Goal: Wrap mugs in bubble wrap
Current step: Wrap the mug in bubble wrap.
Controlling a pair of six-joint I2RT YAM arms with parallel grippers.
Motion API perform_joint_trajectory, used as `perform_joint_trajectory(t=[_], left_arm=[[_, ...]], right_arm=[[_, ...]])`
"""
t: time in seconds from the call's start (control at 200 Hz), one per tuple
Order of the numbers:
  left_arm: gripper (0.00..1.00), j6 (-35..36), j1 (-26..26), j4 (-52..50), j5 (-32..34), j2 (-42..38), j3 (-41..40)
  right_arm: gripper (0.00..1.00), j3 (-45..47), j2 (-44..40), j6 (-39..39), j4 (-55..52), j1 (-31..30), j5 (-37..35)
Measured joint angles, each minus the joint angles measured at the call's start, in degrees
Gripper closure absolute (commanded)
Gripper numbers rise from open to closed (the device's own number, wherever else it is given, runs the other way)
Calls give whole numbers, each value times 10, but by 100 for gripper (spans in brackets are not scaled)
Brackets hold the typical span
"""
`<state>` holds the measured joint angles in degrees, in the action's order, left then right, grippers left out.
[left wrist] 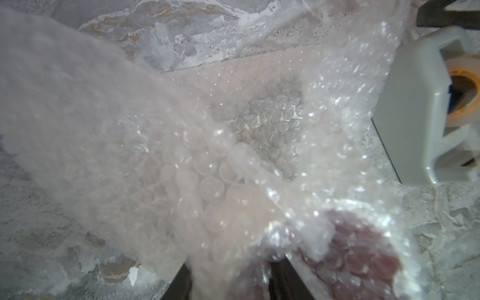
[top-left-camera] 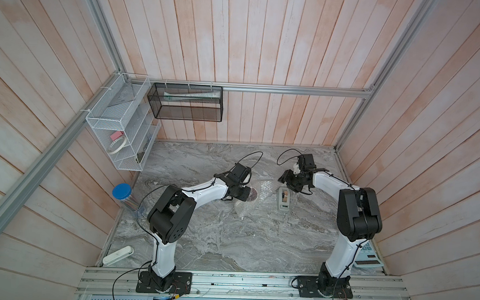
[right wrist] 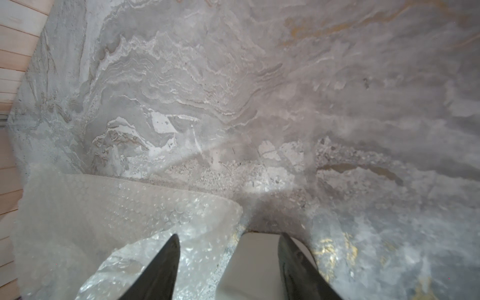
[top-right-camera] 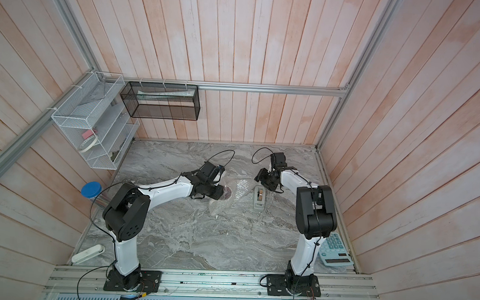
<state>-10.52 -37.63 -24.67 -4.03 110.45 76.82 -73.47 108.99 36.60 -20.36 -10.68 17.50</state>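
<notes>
- Clear wrap point(left wrist: 233, 130) covers the red-lined mug point(left wrist: 358, 254).
- Left gripper point(left wrist: 233, 267) pinches a fold of wrap.
- Right gripper point(right wrist: 230, 236) stands apart, empty, by the dispenser point(right wrist: 249, 259).

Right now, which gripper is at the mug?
The left gripper, at the mug under bubble wrap; the right gripper hangs open by the tape dispenser.

pale pink plank walls point(top-left-camera: 267, 45) – grey marble tabletop point(top-left-camera: 228, 240) – aluminium rail point(top-left-camera: 292, 89), white wire rack point(top-left-camera: 105, 118), black mesh basket point(top-left-camera: 184, 114)
</notes>
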Motion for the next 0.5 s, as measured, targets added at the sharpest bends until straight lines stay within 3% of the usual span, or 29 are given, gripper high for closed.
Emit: perform_joint_trajectory(t=[0.085,0.365,0.5], left_arm=[[58,0,0,0,0,0,0],[58,0,0,0,0,0,0],[58,0,0,0,0,0,0]], right_arm=[[50,-10,14,4,7,0,6],[47,-26,36,11,27,0,21],[51,-27,36,16,33,0,28]])
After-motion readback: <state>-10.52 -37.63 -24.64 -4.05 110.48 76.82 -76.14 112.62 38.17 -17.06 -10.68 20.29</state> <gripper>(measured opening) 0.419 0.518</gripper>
